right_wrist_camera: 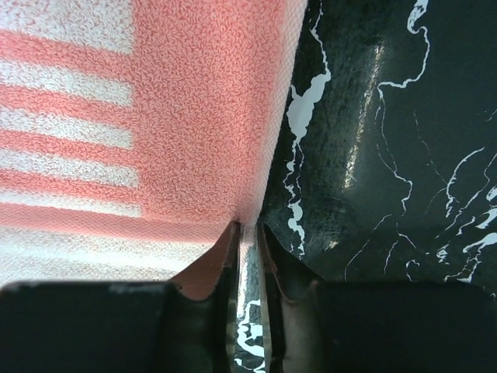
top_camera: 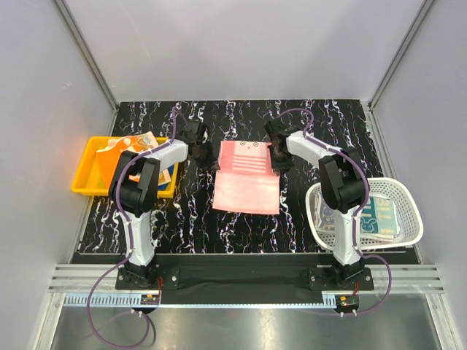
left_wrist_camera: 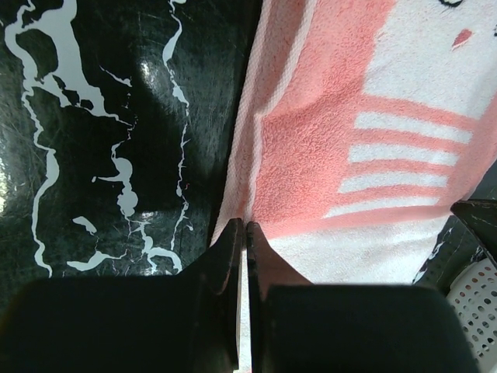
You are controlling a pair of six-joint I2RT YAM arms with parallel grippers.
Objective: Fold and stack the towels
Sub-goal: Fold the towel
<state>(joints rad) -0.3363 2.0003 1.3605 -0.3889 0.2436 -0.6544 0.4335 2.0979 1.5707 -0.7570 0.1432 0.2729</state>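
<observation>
— Seen from above, where is the pink towel point(top_camera: 246, 179)?
— It lies flat on the black marbled table point(top_camera: 241, 117), midway between the two arms. The left gripper point(top_camera: 210, 165) sits at the towel's left edge and the right gripper point(top_camera: 278, 164) at its right edge, both near the striped far end. A yellow tray point(top_camera: 86, 182) with a printed towel point(top_camera: 135, 142) stands well to the pink towel's left. A white mesh basket point(top_camera: 412, 219) holding a teal-and-white towel point(top_camera: 379, 215) stands to its right.
— And the left wrist camera?
— The left gripper point(left_wrist_camera: 242, 227) has its jaws pressed together, with the pink towel's point(left_wrist_camera: 311, 140) pale hem running into the slit between them.
— The right wrist camera?
— The right gripper's point(right_wrist_camera: 246, 229) jaws stand a narrow crack apart at the pink towel's point(right_wrist_camera: 178, 116) edge. The table's point(right_wrist_camera: 388, 155) marbling shows through the lower part of the gap.
</observation>
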